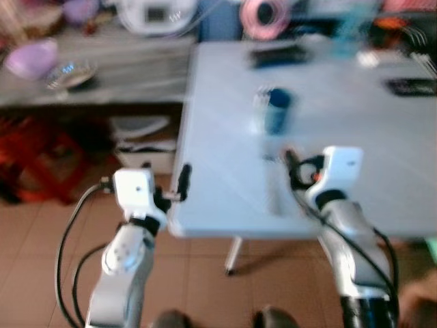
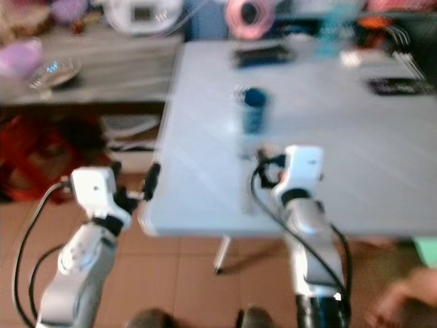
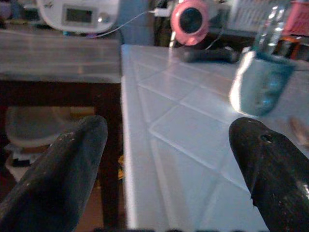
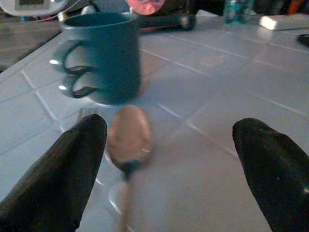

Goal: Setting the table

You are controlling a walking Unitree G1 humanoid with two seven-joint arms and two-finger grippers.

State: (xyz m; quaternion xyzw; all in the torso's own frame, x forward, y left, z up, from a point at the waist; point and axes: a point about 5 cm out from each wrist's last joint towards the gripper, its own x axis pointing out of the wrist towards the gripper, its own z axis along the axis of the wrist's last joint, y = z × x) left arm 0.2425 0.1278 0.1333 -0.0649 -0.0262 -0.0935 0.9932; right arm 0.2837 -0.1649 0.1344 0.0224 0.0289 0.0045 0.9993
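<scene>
**Reporter:** Where do you stand, and what is on the table?

**Robot:** I stand at the near edge of the pale tiled table (image 1: 382, 137). A dark teal ceramic mug with a looped handle (image 4: 104, 55) stands upright towards the middle of it. A copper-coloured metal spoon (image 4: 128, 137) lies flat on the tiles on my side of the mug, its bowl just short of the mug's base.

**Reporter:** And your pincers?

**Robot:** My right gripper (image 4: 169, 159) hangs low over the table with its two black fingers spread wide and nothing between them. My left gripper (image 3: 169, 159) is spread and empty too, out at the table's left corner.

**Reporter:** Which one is better placed for the spoon?

**Robot:** The right, clearly. The spoon lies straight ahead of it, nearer one finger than the other. Its long axis runs from the mug back towards me, roughly along my line of reach. The head cameras are blurred, so the handle end is hard to trace, and I judge the lie mostly from the wrist view. The left gripper is well apart from both things, with the mug off to its right.
</scene>
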